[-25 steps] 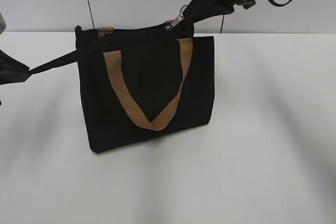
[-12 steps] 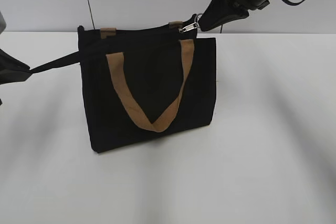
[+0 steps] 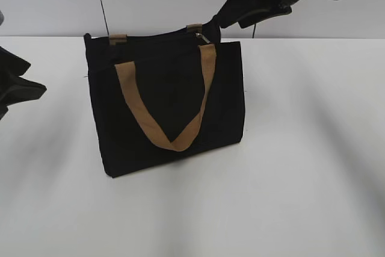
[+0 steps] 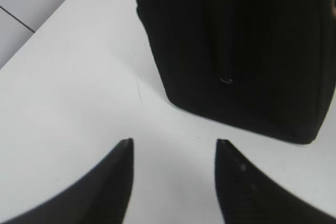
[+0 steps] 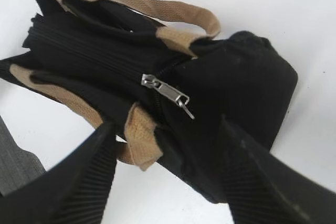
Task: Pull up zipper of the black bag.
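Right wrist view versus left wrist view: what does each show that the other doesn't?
Only the right wrist view shows the zipper, its silver pull tab lying free between the open right gripper fingers, and the tan handles. Only the left wrist view shows the open left gripper above bare table. Both show the black bag.

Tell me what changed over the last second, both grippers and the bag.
The right gripper let go of the silver pull tab, which now lies slack at the zipper's right end, and drew back, jaws open. The left gripper released the black strap it had stretched leftward and opened; that strap now hangs down against the bag. The black bag stayed upright on the table, its tan handle unchanged.
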Controlling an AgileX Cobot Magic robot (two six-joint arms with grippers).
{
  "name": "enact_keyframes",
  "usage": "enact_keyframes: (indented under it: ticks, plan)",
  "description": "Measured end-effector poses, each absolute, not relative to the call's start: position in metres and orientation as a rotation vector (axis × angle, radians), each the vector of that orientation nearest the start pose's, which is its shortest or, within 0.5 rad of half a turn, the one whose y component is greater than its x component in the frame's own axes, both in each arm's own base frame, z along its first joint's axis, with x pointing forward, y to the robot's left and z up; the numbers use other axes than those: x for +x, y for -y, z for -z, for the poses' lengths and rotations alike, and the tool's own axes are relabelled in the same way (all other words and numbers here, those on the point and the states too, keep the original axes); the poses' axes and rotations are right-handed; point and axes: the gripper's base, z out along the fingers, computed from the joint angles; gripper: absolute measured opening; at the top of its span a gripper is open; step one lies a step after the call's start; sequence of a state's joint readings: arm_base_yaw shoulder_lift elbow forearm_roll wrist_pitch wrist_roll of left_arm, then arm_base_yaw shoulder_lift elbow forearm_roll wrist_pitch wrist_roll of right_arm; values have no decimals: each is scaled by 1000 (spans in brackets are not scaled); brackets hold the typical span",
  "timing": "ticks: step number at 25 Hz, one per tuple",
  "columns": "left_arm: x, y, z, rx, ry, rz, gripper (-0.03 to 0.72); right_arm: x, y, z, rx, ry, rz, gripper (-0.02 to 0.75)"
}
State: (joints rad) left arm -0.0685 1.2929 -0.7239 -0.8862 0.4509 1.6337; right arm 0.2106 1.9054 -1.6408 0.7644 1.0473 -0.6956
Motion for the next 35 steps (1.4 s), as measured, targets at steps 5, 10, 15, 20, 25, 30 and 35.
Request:
enact_keyframes:
  ticks: [5, 10, 15, 20, 25, 30, 35]
  plan:
    - [252, 52, -252, 973, -2018, 136, 604, 382, -137, -315, -811, -2351, -787, 463]
    - [252, 57, -260, 862, -2017, 260, 597, 365, -125, -333, -937, -2364, -618, 463]
    - [258, 59, -284, 866, -2048, 289, 530, 350, -105, -348, -1043, -2401, -337, 463]
    - [264, 47, -316, 811, -2203, 162, 503, 337, -86, -366, -1009, -2439, -88, 463]
    - [269, 25, -342, 558, -2435, -29, 500, 326, -73, -382, -894, -2473, 30, 463]
    - [268, 14, -364, 338, -2516, -114, 498, 314, -65, -397, -692, -2499, 31, 463]
    - [264, 14, -369, 272, -2563, -85, 498, 305, -33, -411, -507, -2501, 47, 463]
